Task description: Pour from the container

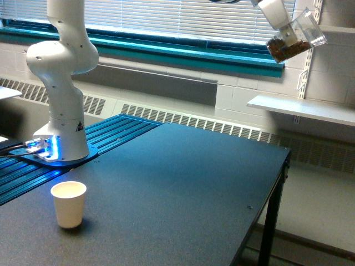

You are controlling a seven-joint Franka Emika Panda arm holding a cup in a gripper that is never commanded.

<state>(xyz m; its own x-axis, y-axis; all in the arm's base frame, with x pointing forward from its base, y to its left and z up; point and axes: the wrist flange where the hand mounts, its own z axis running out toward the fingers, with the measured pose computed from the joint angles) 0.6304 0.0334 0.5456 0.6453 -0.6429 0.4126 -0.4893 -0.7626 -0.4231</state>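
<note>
Arm raised high, jaws (284, 25) pinching tilted container (297, 37), paper cup (69, 204) far below

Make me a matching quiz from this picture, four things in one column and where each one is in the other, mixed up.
Things:
1. container
2. paper cup
3. robot base
4. white shelf

Places:
A. on the table, near front left
B. on the wall at right
C. tilted, high at upper right
D. on the blue ribbed surface at left

Pairs: 1-C, 2-A, 3-D, 4-B
</note>
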